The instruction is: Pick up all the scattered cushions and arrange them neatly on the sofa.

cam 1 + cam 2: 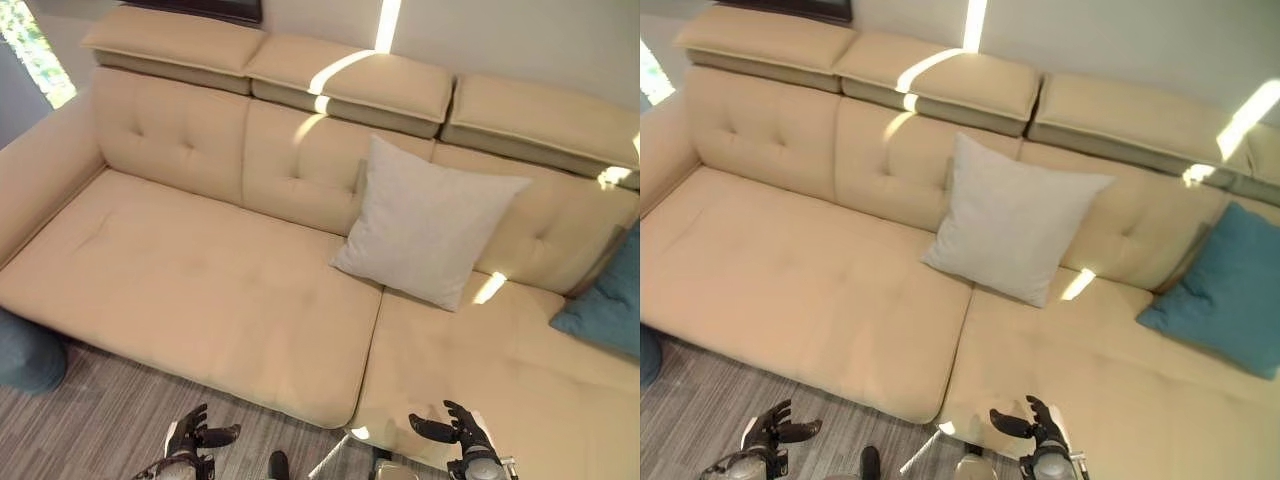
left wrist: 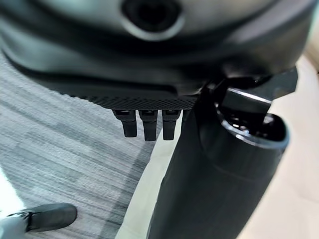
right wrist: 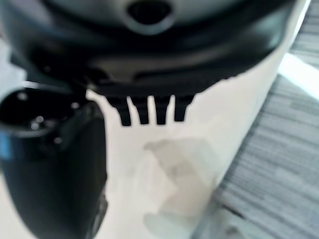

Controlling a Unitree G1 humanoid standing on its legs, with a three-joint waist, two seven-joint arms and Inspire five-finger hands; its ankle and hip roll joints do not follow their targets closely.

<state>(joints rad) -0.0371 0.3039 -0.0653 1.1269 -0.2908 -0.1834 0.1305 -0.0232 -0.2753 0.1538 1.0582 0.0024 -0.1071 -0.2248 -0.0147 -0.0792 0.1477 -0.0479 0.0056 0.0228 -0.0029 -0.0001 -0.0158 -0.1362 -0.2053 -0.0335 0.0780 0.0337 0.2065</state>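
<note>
A pale grey cushion [image 1: 425, 220] leans upright against the backrest of the beige sofa [image 1: 180, 270], near its middle. A teal cushion [image 1: 1230, 290] rests against the backrest at the sofa's right end. At the left edge, a blue-grey cushion [image 1: 25, 355] lies on the floor by the sofa's left corner. My left hand [image 1: 190, 435] hovers high over the floor in front of the seat, fingers relaxed and holding nothing. My right hand [image 1: 462, 428] hangs over the seat's front edge, also open and empty.
Grey striped carpet [image 1: 100, 430] runs along the sofa's front. The left seat section [image 1: 150, 260] of the sofa is bare. Strips of sunlight cross the backrest.
</note>
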